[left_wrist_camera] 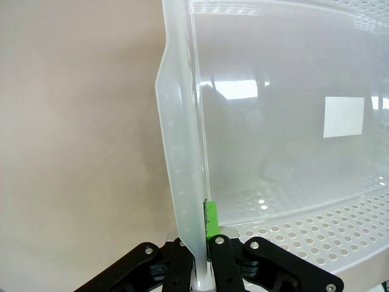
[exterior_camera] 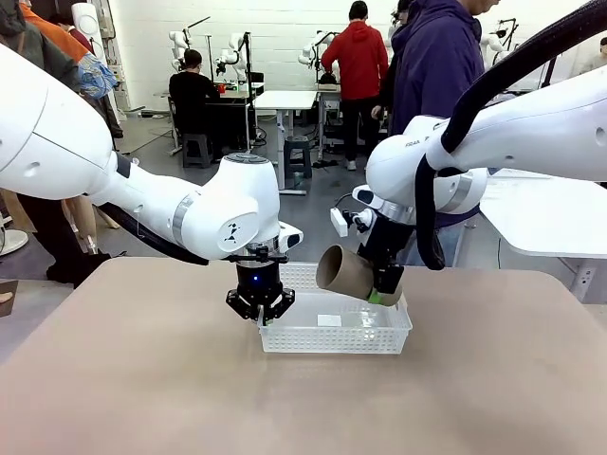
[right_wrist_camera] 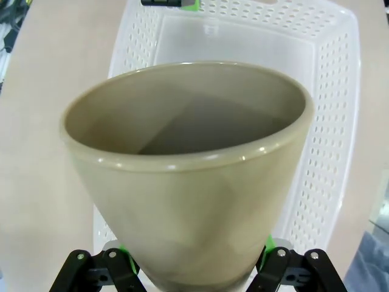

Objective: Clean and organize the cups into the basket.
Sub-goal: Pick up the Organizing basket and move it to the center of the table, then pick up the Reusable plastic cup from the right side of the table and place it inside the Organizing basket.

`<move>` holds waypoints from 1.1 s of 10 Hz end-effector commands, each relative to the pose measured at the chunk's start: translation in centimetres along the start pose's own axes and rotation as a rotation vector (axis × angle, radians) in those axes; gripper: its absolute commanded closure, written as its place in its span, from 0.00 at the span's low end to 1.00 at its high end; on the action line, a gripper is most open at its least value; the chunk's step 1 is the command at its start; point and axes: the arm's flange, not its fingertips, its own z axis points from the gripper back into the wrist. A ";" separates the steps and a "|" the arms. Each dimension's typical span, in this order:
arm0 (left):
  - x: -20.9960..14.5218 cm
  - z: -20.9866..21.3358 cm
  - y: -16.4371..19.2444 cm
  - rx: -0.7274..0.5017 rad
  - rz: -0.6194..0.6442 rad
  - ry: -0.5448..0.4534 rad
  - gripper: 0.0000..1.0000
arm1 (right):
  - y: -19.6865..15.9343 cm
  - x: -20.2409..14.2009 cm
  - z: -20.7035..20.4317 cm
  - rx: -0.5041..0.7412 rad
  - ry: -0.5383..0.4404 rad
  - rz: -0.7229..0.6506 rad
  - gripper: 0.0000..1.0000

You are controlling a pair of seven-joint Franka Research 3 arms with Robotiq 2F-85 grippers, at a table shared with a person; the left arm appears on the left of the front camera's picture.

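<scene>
**Tan cup gripped over the white basket**

Tan tabletop [exterior_camera: 142, 379] runs bare from the near edge up to the basket [exterior_camera: 332, 337], which sits at mid-table with a long side facing the camera. It is white plastic, shallow and rectangular, with a flared rim and walls dotted with fine holes. Its glossy, see-through floor carries a blank white rectangular sticker [left_wrist_camera: 343, 117].

The left gripper [exterior_camera: 260, 311] points straight down at the basket's left end. Its jaws are almost closed and pinch the end wall, one finger outside and one inside. In the left wrist view the green pad [left_wrist_camera: 211, 219] of the inner finger lies flat against the wall.

Just past it, over the basket's right half, hangs the cup [exterior_camera: 343, 272]. It is tan-brown, handleless and tall, tapering from a wide round mouth to a narrow base, with a smooth rolled lip and a faint sheen inside. It is tilted, with the mouth up and towards the front camera and the left. The right gripper [exterior_camera: 384, 289] has closed on the narrow end, with a green-padded finger on either side of it. Whether the base touches the basket I cannot tell.

Small grey lettering [exterior_camera: 414, 144] on the right arm's joint is too small to read. Beyond the far edge a person [exterior_camera: 436, 66] in a dark purple hooded top stands behind that arm.
</scene>
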 end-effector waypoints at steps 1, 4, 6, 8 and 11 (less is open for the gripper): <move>-0.2 0.0 -0.1 0.004 -0.005 0.001 1.00 | -1.0 0.5 -0.6 0.000 0.006 -0.007 0.19; -0.2 0.0 -0.1 0.004 -0.005 0.001 1.00 | -0.7 0.9 -2.1 0.025 0.033 -0.020 0.19; -0.2 0.0 -0.1 0.004 -0.005 0.001 1.00 | 0.0 1.3 -2.9 0.023 0.055 -0.013 0.19; -0.2 0.0 -0.1 0.004 -0.005 0.001 1.00 | 0.2 1.2 -3.8 0.035 0.072 -0.020 0.19; -0.2 0.0 -0.1 0.004 -0.005 0.001 1.00 | 0.4 1.0 -4.4 0.046 0.062 -0.043 0.03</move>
